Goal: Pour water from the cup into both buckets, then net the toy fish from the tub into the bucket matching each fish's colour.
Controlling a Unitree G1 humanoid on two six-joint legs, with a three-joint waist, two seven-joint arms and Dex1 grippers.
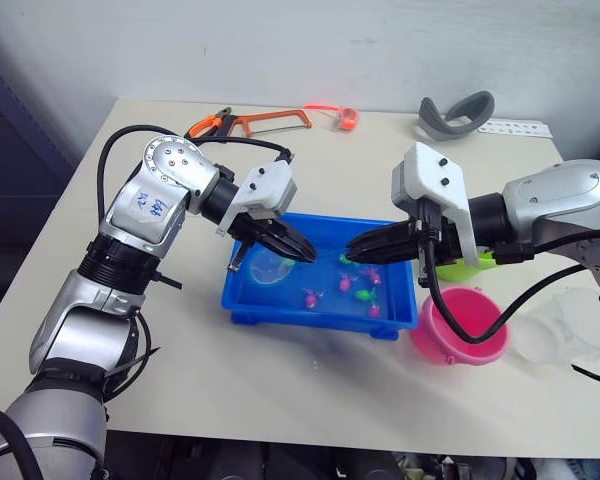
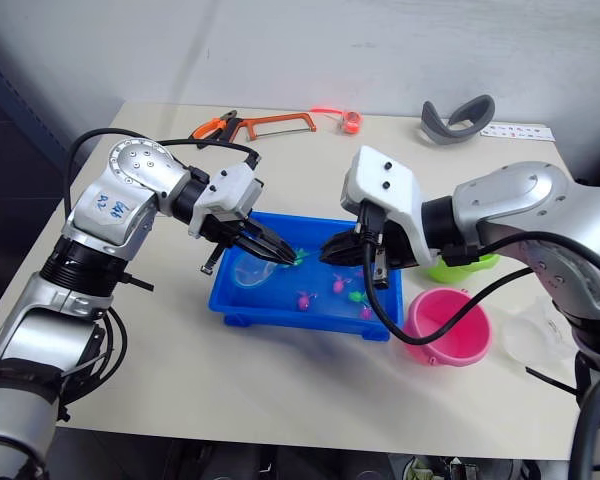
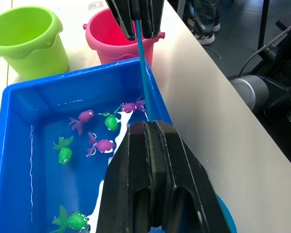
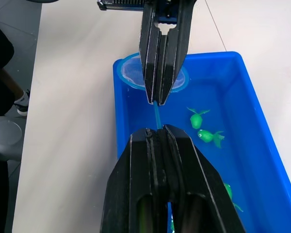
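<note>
The blue tub [image 1: 320, 322] sits mid-table with water and several tiny pink and green toy fish [image 3: 103, 145] in it. The net's light-blue hoop [image 1: 268, 266] is held above the tub's left end. Its thin handle [image 3: 143, 73] runs right across the tub. My left gripper [image 1: 305, 253] is shut on the handle near the hoop. Facing it, my right gripper [image 1: 352, 256] is shut on the handle's other end. The lime green bucket [image 3: 26, 39] stands behind my right arm. The pink bucket [image 1: 460, 325] stands by the tub's right end. The clear cup [image 2: 540, 335] is at the far right.
An orange hacksaw [image 1: 250, 123], a small orange-red item [image 1: 346, 117], a grey curved piece [image 1: 455, 115] and a white strip [image 1: 515, 128] lie along the table's back edge. Bare tabletop spreads in front of and left of the tub.
</note>
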